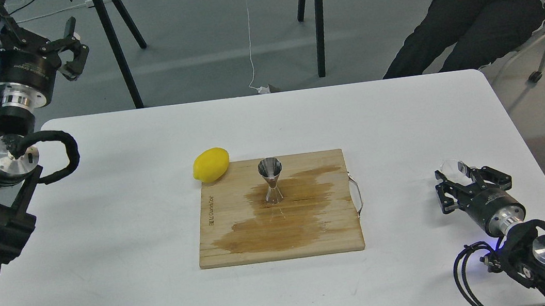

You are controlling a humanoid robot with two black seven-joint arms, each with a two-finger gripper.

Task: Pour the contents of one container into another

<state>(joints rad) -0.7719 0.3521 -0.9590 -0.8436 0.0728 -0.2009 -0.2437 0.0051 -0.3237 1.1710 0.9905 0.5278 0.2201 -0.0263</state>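
While the right gripper (pixel 455 177) rests low on the tabletop (pixel 106 236) at four o'clock, its fingers clasp the clear cup (pixel 453 167). At ten o'clock the left gripper (pixel 74 48) hangs raised, fingers spread, holding nothing. Centrally, the steel jigger (pixel 271 180) stands upright on the wet-stained board (pixel 240 229), a lemon (pixel 211 164) on the board's corner.

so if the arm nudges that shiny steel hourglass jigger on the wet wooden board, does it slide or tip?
The shiny steel hourglass jigger probably tips rather than slides: it stands upright on a small foot with a narrow waist and a wide cone on top. The dark wet patch under it on the wooden cutting board may let the foot skid a little first. Polished metal likely makes it slippery to grip.
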